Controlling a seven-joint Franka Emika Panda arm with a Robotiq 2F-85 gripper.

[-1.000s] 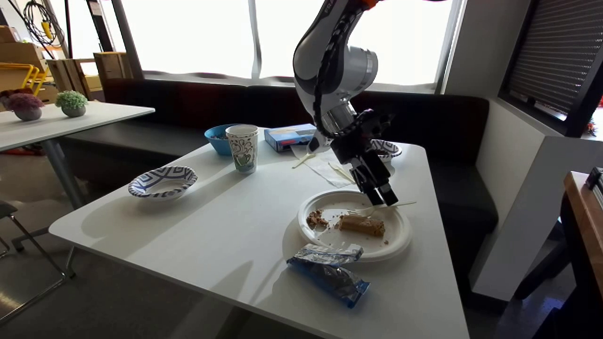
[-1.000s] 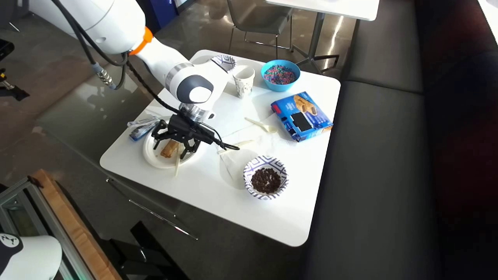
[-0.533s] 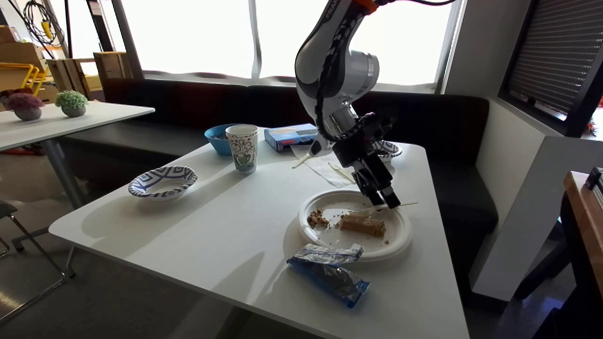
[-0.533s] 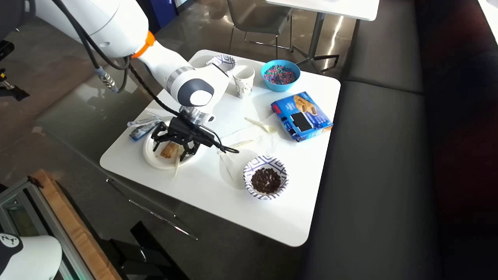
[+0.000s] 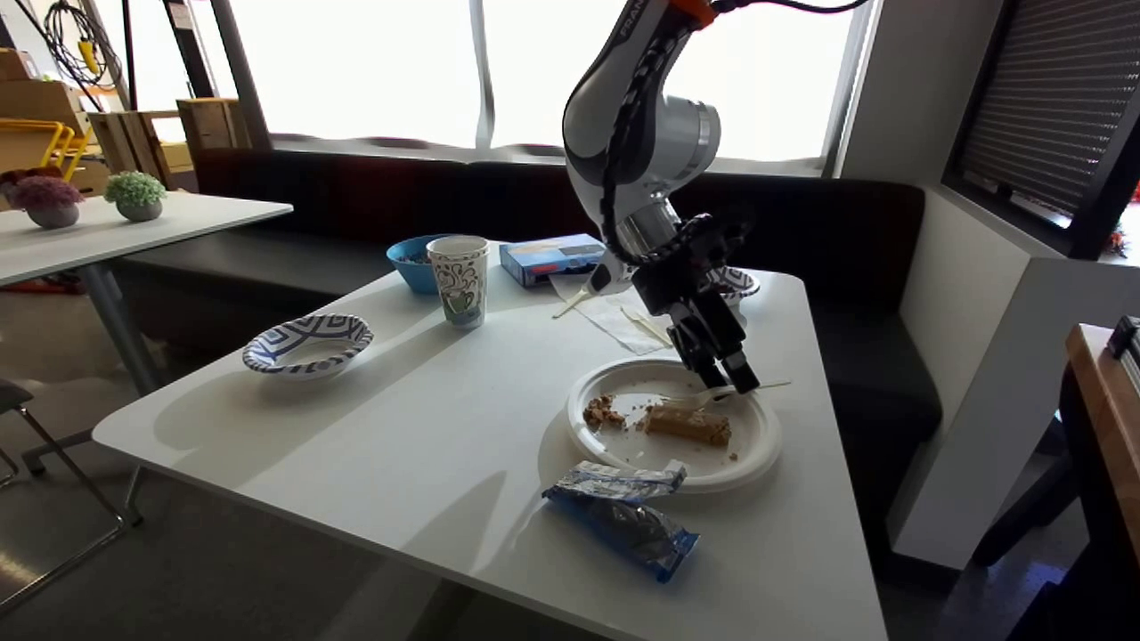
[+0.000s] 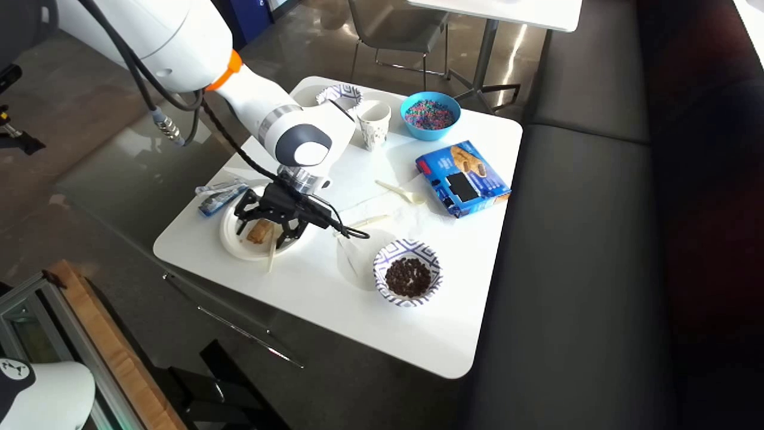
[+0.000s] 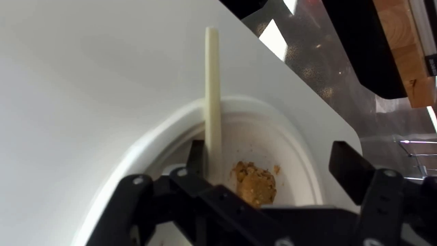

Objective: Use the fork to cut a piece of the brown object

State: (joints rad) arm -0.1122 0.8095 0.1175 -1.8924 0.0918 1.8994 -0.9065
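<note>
The claw [image 7: 269, 153] is gaping; the plastic fork [image 7: 212, 102], wrist-view twelve o'clock, is seemingly awaiting gripping; the snack bar [image 7: 256, 186], cutting.

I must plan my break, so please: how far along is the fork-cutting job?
Done: the pincer is at the fork. In hand: probably the pick-up; jaws open, fork ungripped. Left: cutting the brown bar; the crumbs beside it have unclear origin.

In an exterior view, the tan-brown oblong bar [image 5: 686, 426] is seen on the round white plate [image 5: 690, 464], before the slim whitish plastic fork [image 5: 697, 399]; the crinkled blue foil wrapper [image 5: 625, 523] is placed before the plate.
</note>
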